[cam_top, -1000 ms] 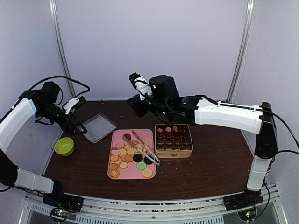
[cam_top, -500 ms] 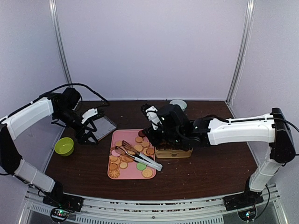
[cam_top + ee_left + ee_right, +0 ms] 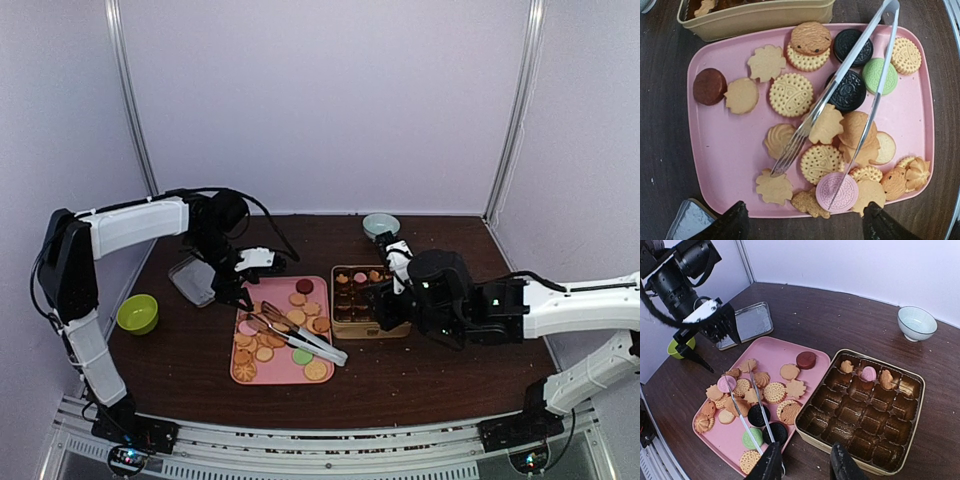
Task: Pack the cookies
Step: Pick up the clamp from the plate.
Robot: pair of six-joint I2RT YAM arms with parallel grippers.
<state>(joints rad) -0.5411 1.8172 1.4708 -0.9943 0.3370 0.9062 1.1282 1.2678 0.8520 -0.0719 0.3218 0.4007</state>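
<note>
Three cookies (image 3: 868,373) sit in the far row of the gold tin (image 3: 760,19), and every other pocket I can see there is bare. The rest lie heaped on the pink tray (image 3: 735,145), so I judge the packing barely begun, with nearly all of it left to do.

My left gripper (image 3: 807,225) hangs over the tray's far left corner with its jaws spread wide and nothing between them. My right gripper (image 3: 805,465) hovers over the tin, jaws partly apart and holding nothing.

The tongs (image 3: 856,50) lie slantwise across the pile, resting on several biscuits, so anything beneath them is awkward to reach. The dark red cookie (image 3: 806,360) lies alone in the tray's far corner by the tin, with bare pink around it. Tray and tin stand side by side; whether their walls touch I cannot quite tell. Bare table shows along the near edge and beyond the tin's right side, so my arms have room to swing there.
</note>
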